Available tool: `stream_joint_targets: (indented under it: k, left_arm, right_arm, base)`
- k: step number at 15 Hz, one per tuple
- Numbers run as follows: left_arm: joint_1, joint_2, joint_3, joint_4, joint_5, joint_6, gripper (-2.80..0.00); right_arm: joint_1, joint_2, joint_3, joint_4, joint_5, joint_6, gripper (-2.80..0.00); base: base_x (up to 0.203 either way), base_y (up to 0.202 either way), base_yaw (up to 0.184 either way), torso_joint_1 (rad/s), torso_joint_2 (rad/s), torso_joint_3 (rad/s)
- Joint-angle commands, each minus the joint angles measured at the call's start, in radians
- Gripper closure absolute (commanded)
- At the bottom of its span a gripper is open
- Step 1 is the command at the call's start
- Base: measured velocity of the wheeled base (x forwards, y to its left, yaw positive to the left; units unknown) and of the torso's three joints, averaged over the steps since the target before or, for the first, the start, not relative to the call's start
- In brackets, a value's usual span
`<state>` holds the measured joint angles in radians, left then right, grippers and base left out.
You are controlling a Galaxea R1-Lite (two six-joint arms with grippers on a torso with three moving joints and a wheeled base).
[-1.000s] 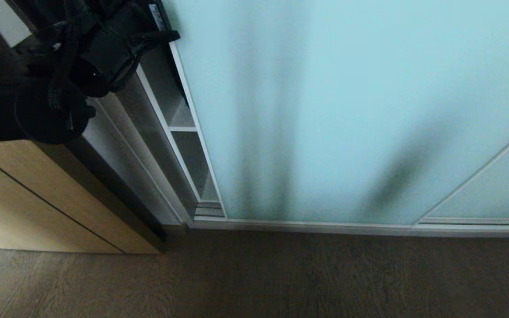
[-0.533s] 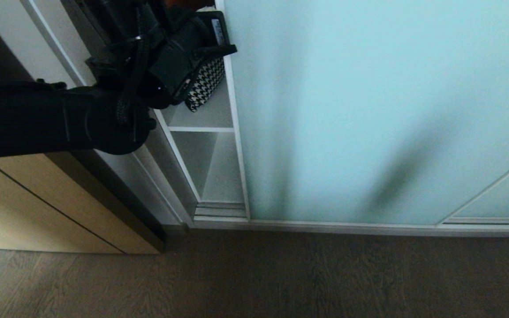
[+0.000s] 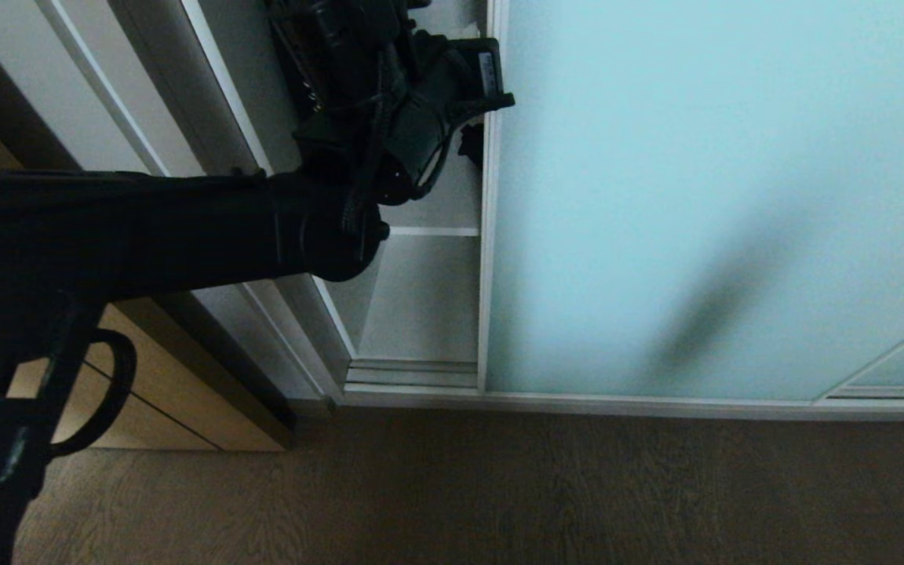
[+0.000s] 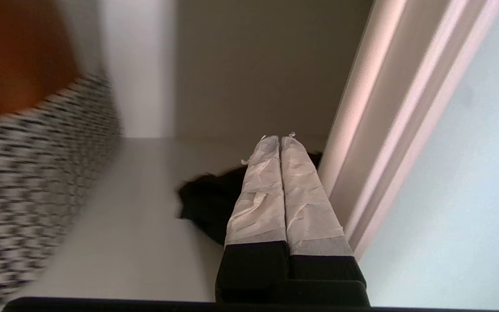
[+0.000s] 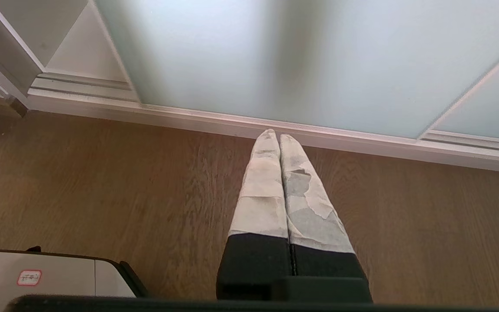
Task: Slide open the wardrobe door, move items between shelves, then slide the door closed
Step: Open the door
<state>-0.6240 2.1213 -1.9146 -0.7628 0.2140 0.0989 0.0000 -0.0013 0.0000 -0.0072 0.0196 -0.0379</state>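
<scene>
So our left gripper [image 4: 280,143], fingers pressed together, sits against the sliding wardrobe door [image 3: 719,196] frame's left edge. We'd shove right; black item [image 4: 206,208] lies just beyond, on the shelf [image 4: 137,225].

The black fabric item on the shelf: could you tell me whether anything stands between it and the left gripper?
Nothing visible does. The left gripper, fingers shut, sits beside the sliding wardrobe door frame, right over the black fabric item on the shelf. The houndstooth cushion lies off to one side.

Wood floor [image 3: 499,494], houndstooth cushion [image 4: 37,182]
</scene>
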Motion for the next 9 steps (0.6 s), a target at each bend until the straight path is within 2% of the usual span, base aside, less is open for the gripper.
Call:
stream_joint_targets:
  k: [1,4,6,9]
  left_arm:
    - [-0.007,0.016,-0.021,-0.004,0.005,0.0,0.0]
    - [0.034,-0.105,-0.016,0.015,0.025,-0.002,0.0]
    - [0.064,-0.2,0.024,0.02,0.09,0.01,0.0]
    - [0.137,-0.36,0.251,-0.004,0.164,0.086,0.0]
  right_arm:
    - [0.0,0.0,0.0,0.0,0.0,0.0,0.0]
    - [0.0,0.0,0.0,0.0,0.0,0.0,0.0]
    - [0.0,0.0,0.0,0.0,0.0,0.0,0.0]
    - [0.0,0.0,0.0,0.0,0.0,0.0,0.0]
  base:
    - [0.0,0.0,0.0,0.0,0.0,0.0]
    - [0.0,0.0,0.0,0.0,0.0,0.0]
    - [0.0,0.0,0.0,0.0,0.0,0.0]
    - [0.0,0.0,0.0,0.0,0.0,0.0]
